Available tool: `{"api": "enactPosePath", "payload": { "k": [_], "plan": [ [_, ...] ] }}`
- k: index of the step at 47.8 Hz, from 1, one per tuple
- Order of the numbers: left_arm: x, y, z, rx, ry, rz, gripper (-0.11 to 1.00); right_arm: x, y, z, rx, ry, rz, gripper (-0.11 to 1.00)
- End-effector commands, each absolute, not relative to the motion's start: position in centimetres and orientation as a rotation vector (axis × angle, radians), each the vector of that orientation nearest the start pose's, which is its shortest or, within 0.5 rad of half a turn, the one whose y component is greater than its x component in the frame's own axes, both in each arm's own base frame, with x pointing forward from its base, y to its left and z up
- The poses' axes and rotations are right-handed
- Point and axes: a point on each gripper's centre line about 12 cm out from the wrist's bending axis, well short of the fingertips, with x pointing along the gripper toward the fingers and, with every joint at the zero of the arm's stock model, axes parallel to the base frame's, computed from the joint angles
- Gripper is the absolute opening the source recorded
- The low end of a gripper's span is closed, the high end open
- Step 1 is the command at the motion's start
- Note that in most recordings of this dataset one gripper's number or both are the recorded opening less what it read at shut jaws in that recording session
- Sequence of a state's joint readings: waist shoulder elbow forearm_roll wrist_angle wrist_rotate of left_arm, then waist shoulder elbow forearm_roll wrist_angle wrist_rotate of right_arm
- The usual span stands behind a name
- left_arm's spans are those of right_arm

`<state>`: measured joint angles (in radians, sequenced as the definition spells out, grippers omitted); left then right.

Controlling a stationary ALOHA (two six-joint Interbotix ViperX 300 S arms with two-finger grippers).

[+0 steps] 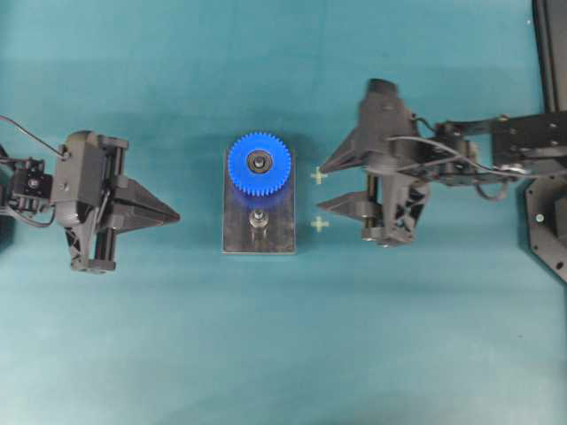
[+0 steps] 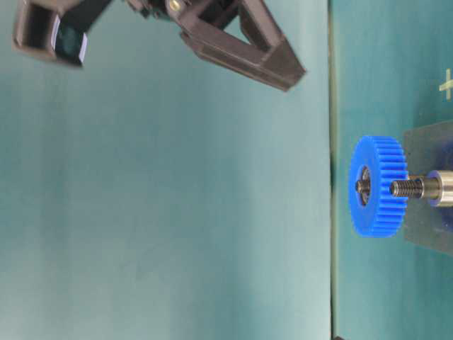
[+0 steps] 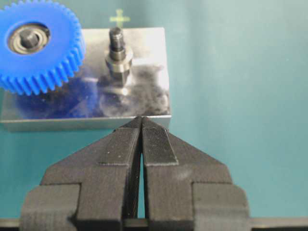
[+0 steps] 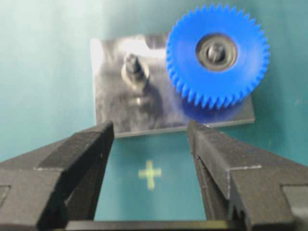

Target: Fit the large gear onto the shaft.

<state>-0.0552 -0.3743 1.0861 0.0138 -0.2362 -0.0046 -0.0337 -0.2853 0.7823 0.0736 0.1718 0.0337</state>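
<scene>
The large gear (image 1: 259, 164) is a bright blue toothed wheel sitting on the far pin of the dark grey plate (image 1: 279, 237), with the pin tip showing in its silvery centre bearing. It also shows in the left wrist view (image 3: 36, 45), the right wrist view (image 4: 216, 55) and the table-level view (image 2: 376, 185). The other shaft (image 1: 259, 220) stands bare on the plate's near half. My left gripper (image 1: 174, 213) is shut and empty, left of the plate. My right gripper (image 1: 322, 186) is open and empty, right of the plate.
Two pale yellow cross marks (image 1: 319, 175) (image 1: 320, 224) lie on the teal table between the plate and my right gripper. A dark frame (image 1: 549, 53) stands at the right edge of the overhead view.
</scene>
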Motion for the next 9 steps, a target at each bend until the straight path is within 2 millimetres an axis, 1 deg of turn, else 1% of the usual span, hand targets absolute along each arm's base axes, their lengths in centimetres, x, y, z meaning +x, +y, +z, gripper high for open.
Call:
{"api": "enactPosePath", "payload": {
  "k": [1,9],
  "plan": [
    [27.69,-1.49,18.67,0.024,0.444,-0.058,0.0,32.63,-1.37,22.49,0.125,0.584,-0.069,0.67],
    [27.0,-1.45,19.13,0.024,0.432,-0.058,0.0,31.97,-1.56,22.33,0.124,0.523,-0.077,0.66]
  ]
}}
